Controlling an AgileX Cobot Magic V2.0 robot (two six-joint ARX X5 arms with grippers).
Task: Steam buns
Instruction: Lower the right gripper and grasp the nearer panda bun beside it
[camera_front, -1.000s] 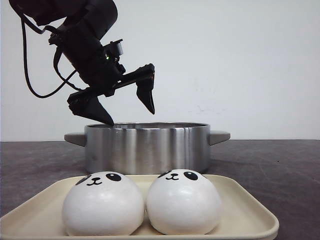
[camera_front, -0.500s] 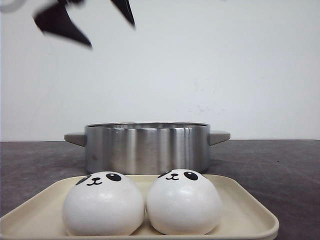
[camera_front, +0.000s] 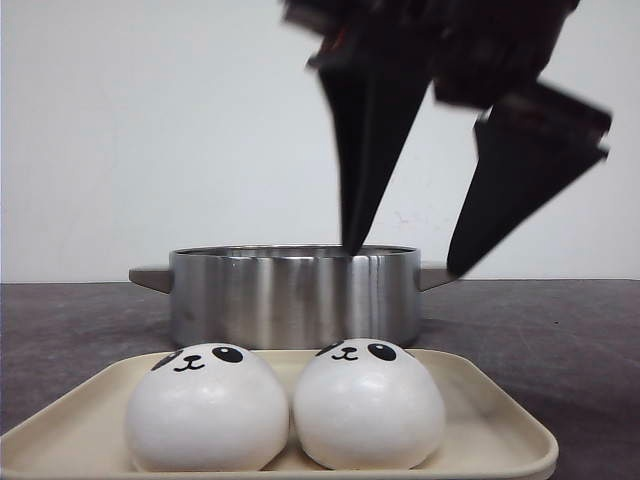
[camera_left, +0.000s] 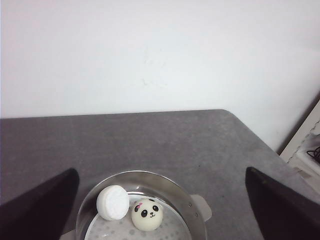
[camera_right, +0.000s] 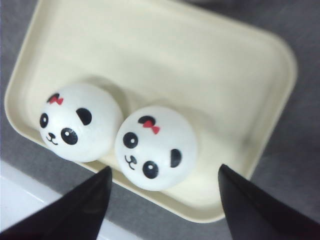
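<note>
Front view: dark grey table (camera_front: 560, 330) meets plain white wall (camera_front: 150, 140).

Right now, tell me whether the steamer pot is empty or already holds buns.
Not empty: the left wrist view shows two buns inside the pot, one upright, one tipped on its side.

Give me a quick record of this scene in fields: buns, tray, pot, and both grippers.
buns on tray: two, side by side, left bun, right bun
buns in pot: two, one face-up, one tipped on its side
tray: cream, in front of the pot
pot: steel, lid off
right gripper: open, above the tray
left gripper: open, above the pot
</note>
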